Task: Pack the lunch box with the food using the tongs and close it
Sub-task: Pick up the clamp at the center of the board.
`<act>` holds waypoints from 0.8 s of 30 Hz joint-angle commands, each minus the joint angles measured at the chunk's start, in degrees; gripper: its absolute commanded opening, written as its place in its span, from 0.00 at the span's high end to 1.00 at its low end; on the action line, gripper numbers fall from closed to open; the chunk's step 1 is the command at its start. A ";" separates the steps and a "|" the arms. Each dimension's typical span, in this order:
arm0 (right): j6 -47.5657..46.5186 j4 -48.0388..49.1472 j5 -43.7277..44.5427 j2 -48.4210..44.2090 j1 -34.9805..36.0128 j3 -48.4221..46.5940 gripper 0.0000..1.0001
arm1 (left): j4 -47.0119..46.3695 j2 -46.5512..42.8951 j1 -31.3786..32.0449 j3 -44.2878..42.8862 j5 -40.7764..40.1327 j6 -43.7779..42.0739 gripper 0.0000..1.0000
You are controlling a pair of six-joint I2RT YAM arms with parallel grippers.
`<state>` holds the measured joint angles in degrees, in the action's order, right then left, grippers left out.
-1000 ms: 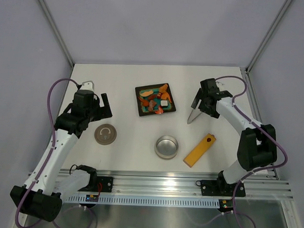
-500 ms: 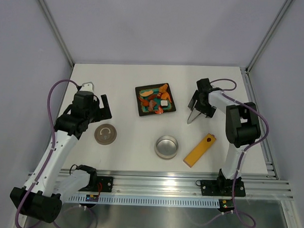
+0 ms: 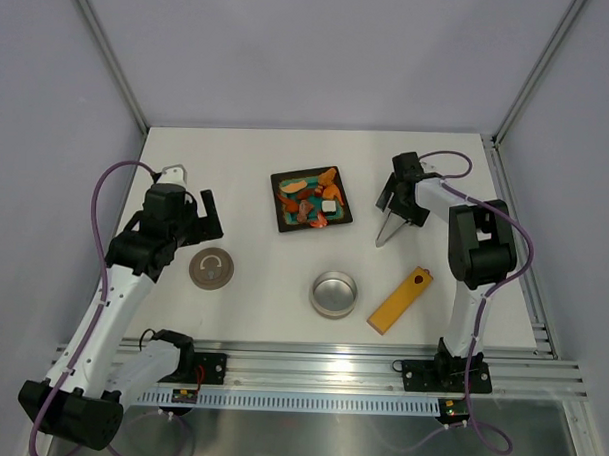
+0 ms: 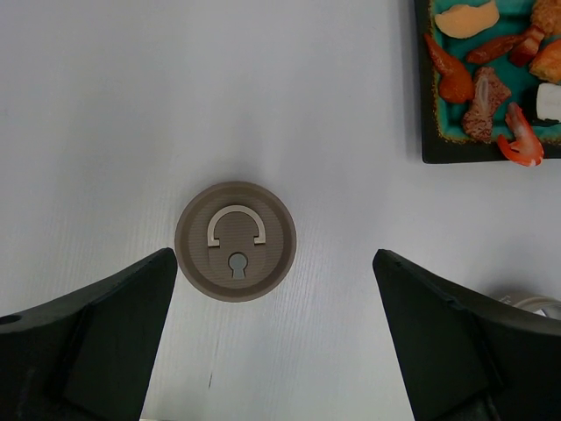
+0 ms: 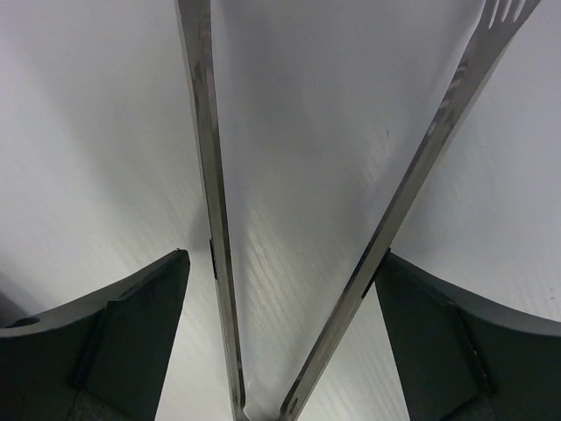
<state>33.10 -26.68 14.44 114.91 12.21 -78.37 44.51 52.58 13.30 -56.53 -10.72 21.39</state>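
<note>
The tongs [image 3: 385, 232] lie on the table right of the plate, a slim silver V. My right gripper [image 3: 397, 203] is down over them, open. In the right wrist view the tongs [image 5: 211, 202] have both arms between my fingers; the right finger [image 5: 456, 333] touches one arm and the left stands apart from the other. The round silver lunch box [image 3: 334, 293] sits at front centre, its grey-brown lid [image 3: 211, 269] to the left. Food [image 3: 311, 198] lies on the black plate [image 3: 282, 223]. My left gripper [image 3: 207, 213] hangs open above the lid [image 4: 235, 241].
A yellow-orange flat bar [image 3: 400, 299] lies right of the lunch box, just below the tongs. In the left wrist view the plate's corner [image 4: 427, 132] with food [image 4: 491, 70] is at top right, and the lunch box rim [image 4: 530, 303] peeks past my right finger.
My right arm has folded in and the right gripper has moved down and slightly left, settling over the tongs. The left arm has barely moved.
</note>
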 commanded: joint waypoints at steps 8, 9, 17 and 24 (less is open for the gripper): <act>3.55 -0.30 1.12 -0.04 0.10 2.87 0.17 | 0.40 -1.07 -0.12 0.11 0.26 0.15 0.01; 3.81 -0.57 1.38 0.31 0.36 2.43 0.27 | 0.66 -1.33 -0.12 0.19 0.26 0.15 0.01; 0.65 -4.69 -0.11 -4.42 1.86 -0.99 0.71 | 2.07 -2.65 -0.12 -0.24 -0.88 -0.21 0.01; -9.18 -14.09 -9.21 -14.88 1.86 -9.86 0.74 | 2.77 -2.74 -0.12 -1.47 -1.14 -0.56 0.01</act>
<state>29.82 -36.16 11.66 108.47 13.61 -81.30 47.77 50.68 13.30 -56.51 -10.83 21.39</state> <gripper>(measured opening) 0.294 0.988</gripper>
